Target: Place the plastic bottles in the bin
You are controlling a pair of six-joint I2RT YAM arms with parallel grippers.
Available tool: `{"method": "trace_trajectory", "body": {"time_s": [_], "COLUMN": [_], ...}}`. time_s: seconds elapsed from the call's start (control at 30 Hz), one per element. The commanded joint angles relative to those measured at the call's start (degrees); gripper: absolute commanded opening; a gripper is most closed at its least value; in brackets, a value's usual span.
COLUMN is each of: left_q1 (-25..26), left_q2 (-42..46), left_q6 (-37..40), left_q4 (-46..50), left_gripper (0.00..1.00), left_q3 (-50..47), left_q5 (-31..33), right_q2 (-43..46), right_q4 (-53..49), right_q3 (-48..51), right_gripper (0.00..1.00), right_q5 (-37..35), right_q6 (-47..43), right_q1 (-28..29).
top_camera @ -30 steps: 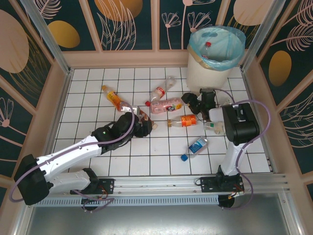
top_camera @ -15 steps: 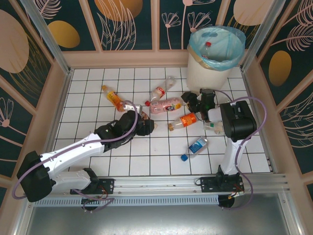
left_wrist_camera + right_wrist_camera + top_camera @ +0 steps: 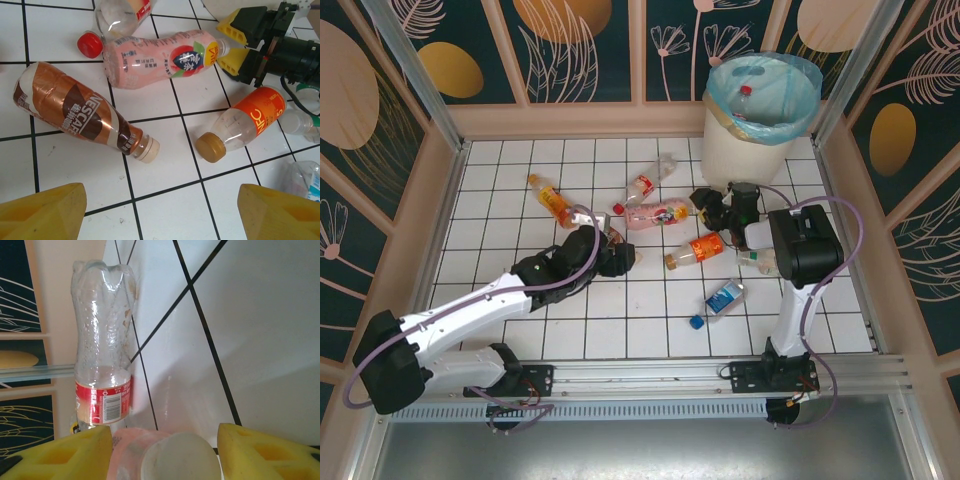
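Note:
My right gripper [image 3: 704, 206] is partly open around the white-capped neck of the pink bottle [image 3: 655, 212], which lies on the tiles; its cap sits in the gap between the yellow fingers [image 3: 260, 452]. Past it lies a clear red-labelled bottle [image 3: 102, 365]. My left gripper [image 3: 160, 220] hangs open over bare tile, just short of the brown bottle [image 3: 75, 112] and the orange-labelled bottle [image 3: 250, 117]. The cream bin [image 3: 762, 110] with its blue liner stands at the back right and has a bottle [image 3: 744, 100] inside.
More bottles lie about: an orange one [image 3: 552, 198] at the left, a blue-labelled one [image 3: 725, 297] with a loose blue cap [image 3: 696, 322], and a clear one [image 3: 757, 260] by the right arm. Low walls ring the tiled floor.
The right jaws have closed in on the pink bottle's neck. The orange-labelled bottle has swung so its cap points toward the near left. The left arm has shifted slightly.

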State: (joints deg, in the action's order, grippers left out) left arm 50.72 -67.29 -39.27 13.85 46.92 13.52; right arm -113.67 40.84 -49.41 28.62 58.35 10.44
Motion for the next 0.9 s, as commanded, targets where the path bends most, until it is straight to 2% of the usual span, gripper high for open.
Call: {"method": "trace_trajectory", "body": {"time_s": [0.0,0.33,0.5,0.6,0.77,0.87], "left_q1": [-0.01,-0.01,-0.01,-0.01,-0.01,-0.05], "left_q2": [1.78,4.22,5.10,5.48,6.09,6.60], "left_q6": [-0.36,-0.82,-0.53,-0.20,0.14,0.33], "left_q4": [-1.01,-0.24,0.43,0.82,1.59,2.25], "left_gripper": [0.79,0.79,0.80,0.80,0.80,0.79], "left_q3": [-0.90,-2.17,-1.49,-0.90,0.41,1.44], "left_q5": [0.63,1.45,2.29,2.64,3.07,3.40], "right_q2": [-2.39,-2.30,1.74,4.57,9.22,12.94], "right_q4": [2.29,3.78,0.73,-0.03,-2.27,-4.82], "right_q3": [0.60,0.44,0.67,0.90,1.24,1.56], "right_gripper": [0.58,0.46,0.39,0.28,0.18,0.16], "right_q5": [1.55,2.36,-0.16,-0.75,-2.06,-3.18], "right_q6": [1.75,3.16,1.10,0.18,-1.45,-2.73], "right_q1": [0.17,0.41,0.40,0.37,0.42,0.51]}}
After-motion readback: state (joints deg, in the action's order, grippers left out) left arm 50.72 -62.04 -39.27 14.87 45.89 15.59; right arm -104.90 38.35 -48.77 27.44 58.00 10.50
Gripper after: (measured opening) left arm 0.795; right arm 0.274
